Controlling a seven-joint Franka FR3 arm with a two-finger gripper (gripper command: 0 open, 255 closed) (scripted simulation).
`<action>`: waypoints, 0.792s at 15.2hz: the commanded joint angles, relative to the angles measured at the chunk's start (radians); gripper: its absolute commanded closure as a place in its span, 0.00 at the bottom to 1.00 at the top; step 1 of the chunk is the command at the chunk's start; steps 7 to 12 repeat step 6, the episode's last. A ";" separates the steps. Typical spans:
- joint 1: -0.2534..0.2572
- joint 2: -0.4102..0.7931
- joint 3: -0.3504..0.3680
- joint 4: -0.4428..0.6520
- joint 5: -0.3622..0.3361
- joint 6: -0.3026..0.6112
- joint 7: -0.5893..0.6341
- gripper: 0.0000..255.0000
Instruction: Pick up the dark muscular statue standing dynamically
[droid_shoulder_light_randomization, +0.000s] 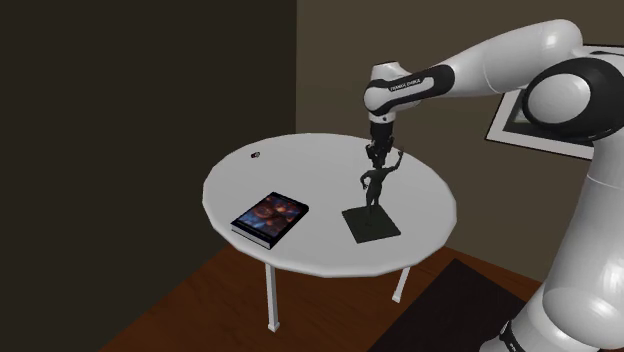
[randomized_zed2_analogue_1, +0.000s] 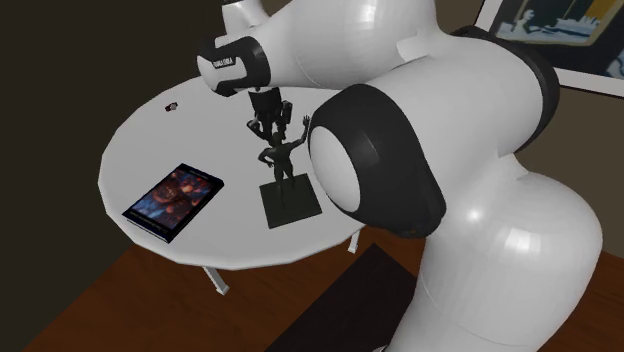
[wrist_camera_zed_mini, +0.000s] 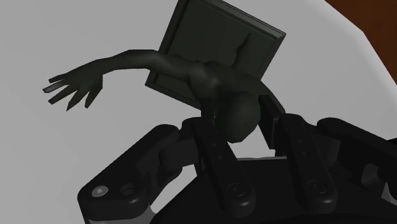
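I am reaching down over the round white worktop (droid_shoulder_light_randomization: 300, 170), and my pincer (droid_shoulder_light_randomization: 377, 152) is sitting at the very top of the dark statue (droid_shoulder_light_randomization: 374, 190). The statue is standing upright on its square dark base (droid_shoulder_light_randomization: 370, 223), which is lying flat on the worktop, toward the shoulder view's right and near the edge. In the wrist view my two fingers (wrist_camera_zed_mini: 213, 149) are standing close together, and the head of the statue is sitting between them with a finger against each side, so I am clasping the figure by its head. One arm of the figure is stretching out sideways, away from my pincer, with the hand spread open. A book (droid_shoulder_light_randomization: 270, 217) with a colourful cover is lying flat on the worktop, well apart from the statue, toward the shoulder view's left. A small dark thing (droid_shoulder_light_randomization: 257, 154) is lying near the far edge; what it is, I cannot tell. A framed picture (droid_shoulder_light_randomization: 515, 125) is hanging on the wall behind my arm.
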 joint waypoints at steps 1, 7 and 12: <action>0.000 -0.005 0.000 0.023 0.000 -0.027 -0.002 1.00; 0.000 -0.013 0.000 0.055 -0.001 -0.066 -0.004 1.00; 0.000 -0.013 0.000 0.055 -0.001 -0.066 -0.004 1.00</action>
